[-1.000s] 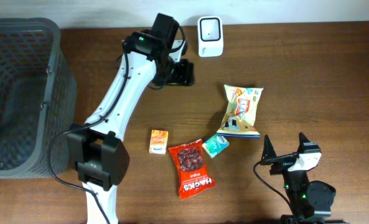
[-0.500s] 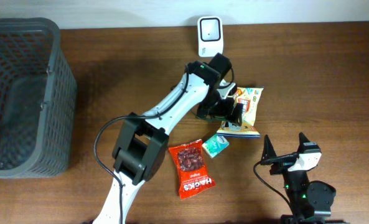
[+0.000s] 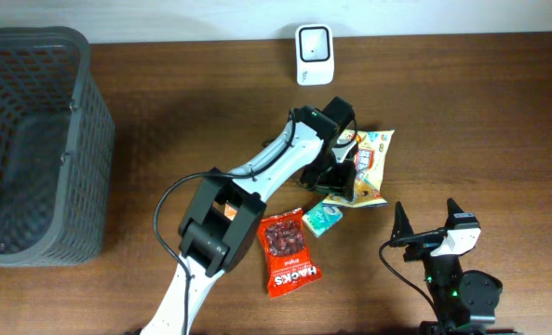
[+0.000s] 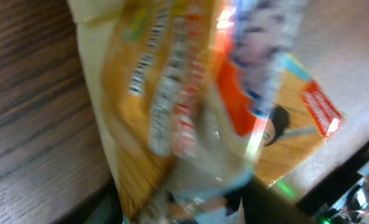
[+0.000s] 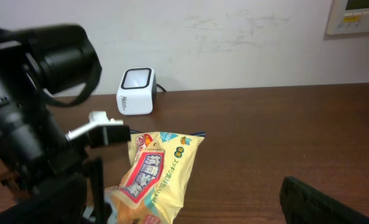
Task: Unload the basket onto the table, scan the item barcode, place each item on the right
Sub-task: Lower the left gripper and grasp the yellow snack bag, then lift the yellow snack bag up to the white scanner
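overhead: left gripper (image 3: 336, 179) sits at the left edge of the yellow snack bag (image 3: 369, 158), mid-table, arm reaching diagonally across from its base. bag lies below and right of the white barcode scanner (image 3: 313, 54), which stands at the far table edge; bag and scanner are apart. gripper body covers the bag's left side, so whether the fingers are touching it can't be told from this view.

left wrist: frame filled w/ the bag (image 4: 190, 106), v. close and blurred, orange/yellow print, wood table (image 4: 28, 93) at left. fingers not made out. can't tell if jaws are apart, together or clamped on the bag.

right wrist: bag (image 5: 162, 171) seen just beside the dark left gripper body, its top edge tilted up off the table. scanner (image 5: 136, 91) behind it nr the wall, window facing up.

right gripper (image 3: 425, 212) parked nr the front right, fingers spread wide apart, nothing between them.

other items (overhead): red snack packet (image 3: 289, 253) at front centre, small teal packet (image 3: 323, 217) just below the bag, small orange box (image 3: 227, 210) partly hidden under the left arm, grey mesh basket (image 3: 97, 140) far left.
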Available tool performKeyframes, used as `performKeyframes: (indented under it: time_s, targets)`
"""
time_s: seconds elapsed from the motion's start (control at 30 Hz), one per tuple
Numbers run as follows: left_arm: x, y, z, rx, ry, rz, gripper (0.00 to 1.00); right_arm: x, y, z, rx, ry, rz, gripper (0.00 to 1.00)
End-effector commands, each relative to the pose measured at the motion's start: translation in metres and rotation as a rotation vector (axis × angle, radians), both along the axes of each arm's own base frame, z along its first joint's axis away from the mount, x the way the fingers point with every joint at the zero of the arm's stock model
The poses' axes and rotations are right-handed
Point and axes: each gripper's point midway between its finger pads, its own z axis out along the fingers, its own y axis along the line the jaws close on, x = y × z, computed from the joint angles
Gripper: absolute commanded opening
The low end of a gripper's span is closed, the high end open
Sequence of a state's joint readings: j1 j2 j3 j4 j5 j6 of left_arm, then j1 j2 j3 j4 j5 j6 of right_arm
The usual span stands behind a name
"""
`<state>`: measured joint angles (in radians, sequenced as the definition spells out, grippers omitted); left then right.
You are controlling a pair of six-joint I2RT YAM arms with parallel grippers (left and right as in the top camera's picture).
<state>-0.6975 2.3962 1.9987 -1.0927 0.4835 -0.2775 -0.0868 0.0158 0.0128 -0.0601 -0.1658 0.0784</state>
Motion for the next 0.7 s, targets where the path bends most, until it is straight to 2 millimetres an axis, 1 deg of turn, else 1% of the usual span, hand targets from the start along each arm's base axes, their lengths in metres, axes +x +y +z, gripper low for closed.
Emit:
performKeyframes:
  time_s: [0.0, 0.03, 0.07, 0.1, 0.17, 0.2, 0.23, 0.27, 0.33, 0.37, 0.4, 0.47, 0.53, 0.57, 0.6, 0.67]
  targets:
    - [-0.004, 0.003, -0.018, 0.026, 0.028, -0.004, 0.23, 0.000, 0.001, -0.003, 0.000, 0.006, 0.002, 0.99]
    - [-0.003, 0.003, -0.017, 0.024, 0.025, -0.003, 0.15, 0.000, 0.001, -0.003, 0.000, 0.006, 0.002, 0.99]
    - [-0.002, 0.003, -0.016, 0.022, 0.023, -0.001, 0.05, 0.000, 0.001, -0.003, 0.000, 0.006, 0.002, 0.99]
    - [0.001, 0.003, -0.012, 0.019, 0.020, 0.004, 0.00, 0.000, 0.001, -0.003, 0.000, 0.006, 0.002, 0.99]
    - [0.011, 0.010, 0.003, 0.028, 0.012, 0.021, 0.00, 0.000, 0.001, -0.003, 0.000, 0.006, 0.002, 0.99]
    - [0.019, 0.013, 0.018, 0.026, -0.017, 0.003, 0.00, 0.000, 0.001, -0.003, 0.000, 0.006, 0.002, 0.99]
    - [0.025, 0.017, 0.027, 0.041, -0.042, 0.003, 0.00, 0.000, 0.001, -0.003, 0.000, 0.006, 0.002, 0.99]
    - [0.037, 0.025, 0.045, 0.085, -0.100, 0.015, 0.00, 0.000, 0.001, -0.003, 0.000, 0.006, 0.002, 0.99]
    - [0.054, 0.039, 0.072, 0.158, -0.200, 0.031, 0.00, 0.000, 0.001, -0.003, 0.000, 0.006, 0.002, 0.99]
    - [0.065, 0.052, 0.091, 0.217, -0.280, 0.046, 0.00, 0.000, 0.001, -0.003, 0.000, 0.006, 0.002, 0.99]
    - [0.073, 0.061, 0.104, 0.262, -0.336, 0.060, 0.00, 0.000, 0.001, -0.004, 0.000, 0.007, 0.002, 0.99]
    - [0.090, 0.096, 0.138, 0.419, -0.480, 0.142, 0.00, 0.000, 0.001, -0.003, 0.000, 0.006, 0.002, 0.99]
    - [0.095, 0.121, 0.156, 0.531, -0.555, 0.166, 0.00, 0.000, 0.001, -0.003, 0.000, 0.006, 0.002, 0.99]
    - [0.104, 0.133, 0.162, 0.603, -0.615, 0.178, 0.00, 0.000, 0.001, -0.003, 0.000, 0.006, 0.002, 0.99]
    - [0.107, 0.139, 0.164, 0.637, -0.638, 0.188, 0.00, 0.000, 0.001, -0.003, 0.000, 0.006, 0.002, 0.99]
    - [0.118, 0.158, 0.174, 0.754, -0.721, 0.217, 0.00, 0.000, 0.001, -0.003, 0.000, 0.006, 0.002, 0.99]
